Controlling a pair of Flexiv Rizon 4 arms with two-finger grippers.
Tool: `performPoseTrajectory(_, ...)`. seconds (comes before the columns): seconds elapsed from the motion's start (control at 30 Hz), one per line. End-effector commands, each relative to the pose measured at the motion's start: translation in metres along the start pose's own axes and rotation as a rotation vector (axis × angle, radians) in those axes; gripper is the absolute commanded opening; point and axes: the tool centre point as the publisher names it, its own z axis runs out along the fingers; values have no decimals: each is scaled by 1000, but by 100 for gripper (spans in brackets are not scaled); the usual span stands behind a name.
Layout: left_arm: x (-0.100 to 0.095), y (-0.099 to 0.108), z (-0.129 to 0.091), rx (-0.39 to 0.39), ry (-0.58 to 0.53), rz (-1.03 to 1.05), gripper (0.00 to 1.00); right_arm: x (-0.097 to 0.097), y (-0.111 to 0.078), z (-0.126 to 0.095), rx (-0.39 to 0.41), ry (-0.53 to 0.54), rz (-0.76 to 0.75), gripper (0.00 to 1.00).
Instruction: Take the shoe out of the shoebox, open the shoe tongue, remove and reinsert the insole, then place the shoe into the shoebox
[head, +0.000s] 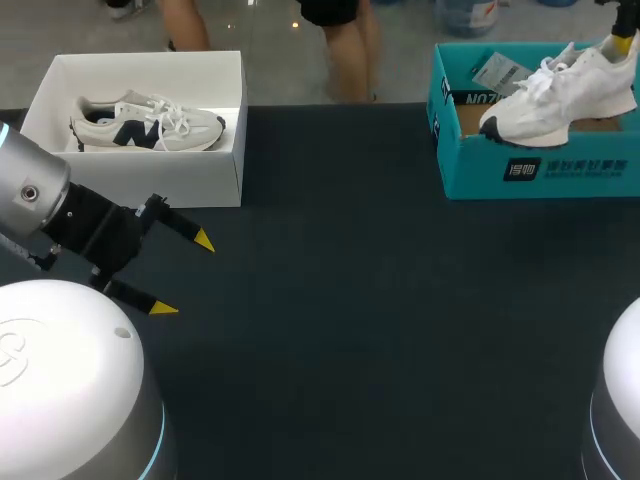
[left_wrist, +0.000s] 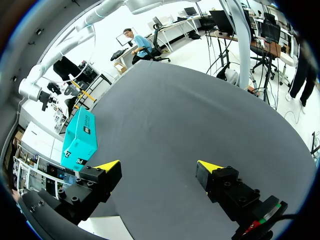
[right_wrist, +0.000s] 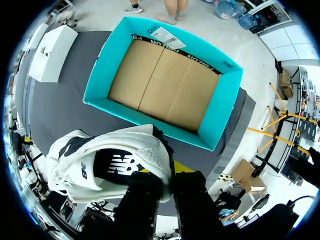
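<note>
A white shoe (head: 560, 95) with a dark heel patch hangs tilted over the teal shoebox (head: 540, 170) at the far right. My right gripper (head: 622, 42) is shut on its heel collar. The right wrist view has the shoe (right_wrist: 110, 165) opening toward the camera, pinched in the gripper (right_wrist: 167, 172). Below it lies the teal box (right_wrist: 220, 115), whose cardboard floor is bare. Near the table's left front my left gripper (head: 180, 275) stands open, nothing between its fingers. In the left wrist view the gripper (left_wrist: 159, 166) hangs over dark cloth, with the teal box (left_wrist: 80, 140) off to the left.
A white shoebox (head: 180, 180) stands at the far left with a white and navy shoe (head: 145, 125) lying in it, just beyond my left gripper. Dark cloth (head: 380, 320) covers the table between the two boxes.
</note>
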Motion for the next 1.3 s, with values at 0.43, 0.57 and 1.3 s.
performPoseTrajectory(0.43, 0, 0, 0, -2, 2, 0, 100, 2, -2, -3, -1, -3, 0, 0)
performPoseTrajectory(0.57, 0, 0, 0, -2, 2, 0, 100, 2, -2, -3, -1, -3, 0, 0)
performPoseTrajectory(1.3, 0, 0, 0, -2, 2, 0, 100, -26, 0, 8, 25, 46, 399, 0)
